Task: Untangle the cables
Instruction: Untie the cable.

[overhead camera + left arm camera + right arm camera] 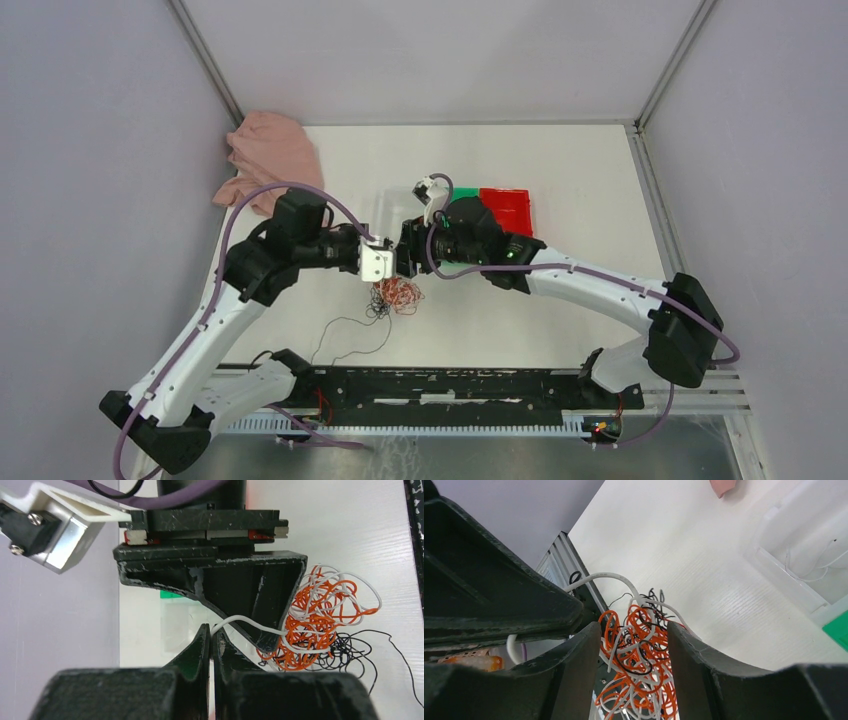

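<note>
Looking down from overhead onto a white table [520, 330], with two arms bent inward and meeting tip to tip near its middle. Sitting just at 6 o'clock of that meeting point, the cables [398, 295]: a small curly wad of orange, white and black strands, with one black strand trailing over the tabletop toward 7 o'clock. Impossible to tell from above whether hanging or resting on the surface.

Seen from the left wrist: left gripper [211, 631] closed, pinching a single white strand at its very tips. Running from there toward 3 o'clock, that strand curving into the wad, orange loops above and black curls below.

Seen from the right wrist: right gripper [633, 630] with jaws apart and the wad between them, orange loops touching the inner face of one finger. Unclear whether squeezed or only bracketed.

Lying at 10 o'clock on the table, against the wall, a crumpled pink cloth [268, 162]. Standing at 2 o'clock of the grippers, a green bin [466, 192] and a red bin [508, 208] side by side, partly hidden by the right arm.
</note>
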Robot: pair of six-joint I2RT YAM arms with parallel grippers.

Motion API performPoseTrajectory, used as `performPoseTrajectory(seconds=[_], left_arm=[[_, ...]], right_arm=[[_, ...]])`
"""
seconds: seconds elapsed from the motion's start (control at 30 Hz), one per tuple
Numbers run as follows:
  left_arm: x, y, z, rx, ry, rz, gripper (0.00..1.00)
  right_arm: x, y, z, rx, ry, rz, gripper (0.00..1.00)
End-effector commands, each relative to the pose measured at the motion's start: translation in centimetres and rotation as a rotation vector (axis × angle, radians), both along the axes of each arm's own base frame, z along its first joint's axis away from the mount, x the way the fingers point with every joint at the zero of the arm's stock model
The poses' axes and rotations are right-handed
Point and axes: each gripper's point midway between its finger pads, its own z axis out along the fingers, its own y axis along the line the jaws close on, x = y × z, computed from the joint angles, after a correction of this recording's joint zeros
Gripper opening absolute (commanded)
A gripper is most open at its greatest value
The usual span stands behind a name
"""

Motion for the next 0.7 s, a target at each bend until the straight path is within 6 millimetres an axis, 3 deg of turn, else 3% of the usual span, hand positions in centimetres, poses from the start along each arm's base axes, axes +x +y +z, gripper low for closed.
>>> performPoseTrajectory(seconds=[0.0,0.37,0.67], left_arm=[[0.7,-1.4,4.1,-0.089,-0.118,-0.034,0.03],[0.1,-2.5,11.9,-0.297,-0.129,-0.007,0.03],[0.5,-2.2,17.8,-0.457,-0.251,0.036,0.03]], right_arm=[[0.8,1.0,1.7,0.047,-0.062,-0.029,0.57],[1.6,-1.1,-3.4,-0.015,-0.036,-0.145,0.48],[2.3,-4.2,-8.6,-0.119,-0.025,-0.27,0.44]])
